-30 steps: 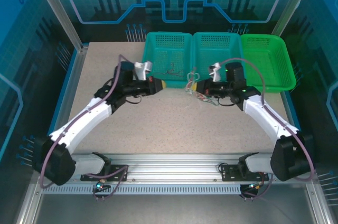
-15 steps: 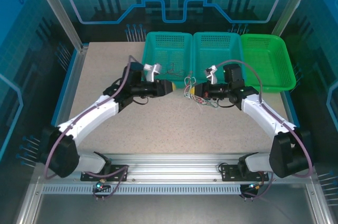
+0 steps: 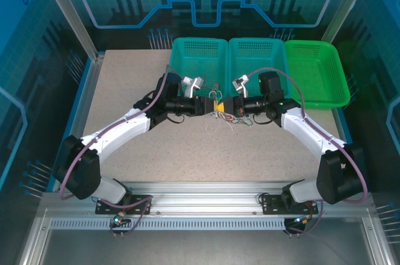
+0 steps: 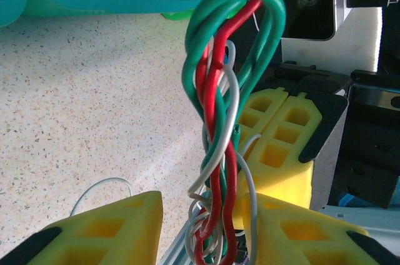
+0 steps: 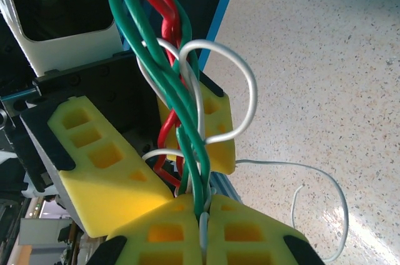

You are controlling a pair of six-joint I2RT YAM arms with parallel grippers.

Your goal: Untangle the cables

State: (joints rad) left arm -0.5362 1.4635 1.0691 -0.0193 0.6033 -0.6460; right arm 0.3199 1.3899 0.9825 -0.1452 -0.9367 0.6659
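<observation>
Cables (image 4: 215, 121): thin red, green and white wires twisted into one braid.

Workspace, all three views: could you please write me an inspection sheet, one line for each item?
Surface: speckled beige table.
Job's things: red, green and whitish cables twisted into one bundle, held up between the claws.
Clutter: nothing seen.
Claws: left claw open, straddling the bundle; right claw shut on it.
Cables: a purple-grey arm cable loops over each arm.
Surroundings: left teal basket, middle teal basket and green basket along the far edge; blue enclosure panels.
</observation>
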